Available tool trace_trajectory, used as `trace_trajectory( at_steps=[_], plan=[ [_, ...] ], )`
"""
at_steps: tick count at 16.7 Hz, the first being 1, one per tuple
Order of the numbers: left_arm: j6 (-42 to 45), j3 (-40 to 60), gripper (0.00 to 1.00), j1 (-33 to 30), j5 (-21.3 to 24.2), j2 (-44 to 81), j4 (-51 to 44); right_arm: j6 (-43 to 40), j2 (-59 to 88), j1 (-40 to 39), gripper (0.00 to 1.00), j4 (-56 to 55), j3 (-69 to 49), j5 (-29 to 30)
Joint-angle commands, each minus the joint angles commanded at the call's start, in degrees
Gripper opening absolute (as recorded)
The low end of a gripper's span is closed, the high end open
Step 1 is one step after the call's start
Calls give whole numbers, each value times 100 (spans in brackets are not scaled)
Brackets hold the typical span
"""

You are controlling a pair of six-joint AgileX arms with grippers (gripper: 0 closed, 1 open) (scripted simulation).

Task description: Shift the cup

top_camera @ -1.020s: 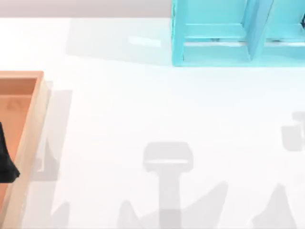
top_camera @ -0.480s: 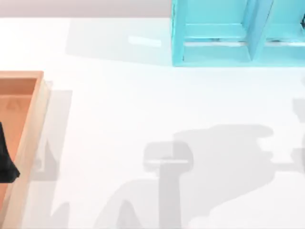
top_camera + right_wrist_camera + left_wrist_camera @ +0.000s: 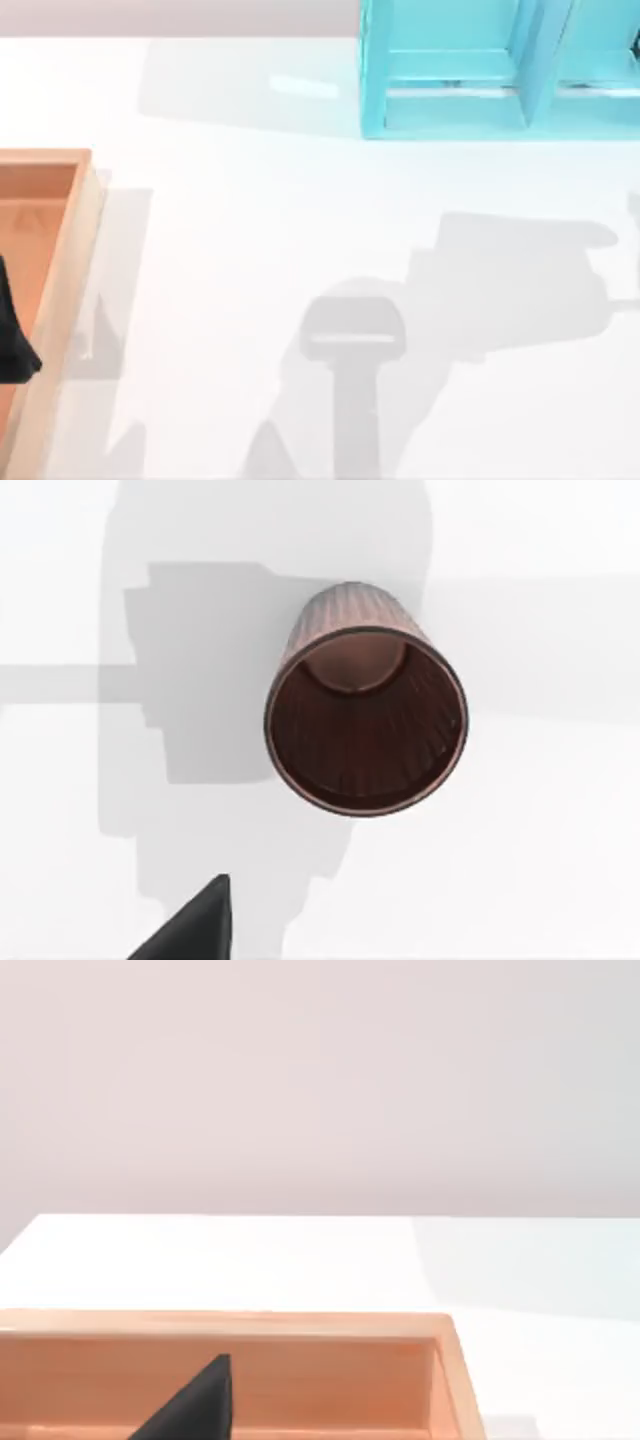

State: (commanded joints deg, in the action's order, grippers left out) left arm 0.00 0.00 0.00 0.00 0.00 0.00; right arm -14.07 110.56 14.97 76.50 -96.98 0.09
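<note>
Brown ribbed cup upright on the white table, empty, seen from above in the right wrist view, ungrasped. Right gripper's dark fingertip at about 7 o'clock of the cup, apart from it; claw open or closed: cannot tell. Left arm parked over the wooden tray at 9 o'clock. Teal shelf at 1 o'clock. Judged: approach only, grasp and shift still to do.

The desk lies open across its middle; a wooden tray bounds the left, a blue shelf the far right.
</note>
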Motion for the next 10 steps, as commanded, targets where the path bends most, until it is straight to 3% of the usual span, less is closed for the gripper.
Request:
trace_trajectory(
  at_steps=[6, 10],
  plan=[
    [0, 0, 100, 0, 0, 0, 0, 13, 10, -23, 100, -104, 102, 1],
    [0, 0, 100, 0, 0, 0, 0, 22, 167, -19, 100, -981, 798, 1]
  ],
)
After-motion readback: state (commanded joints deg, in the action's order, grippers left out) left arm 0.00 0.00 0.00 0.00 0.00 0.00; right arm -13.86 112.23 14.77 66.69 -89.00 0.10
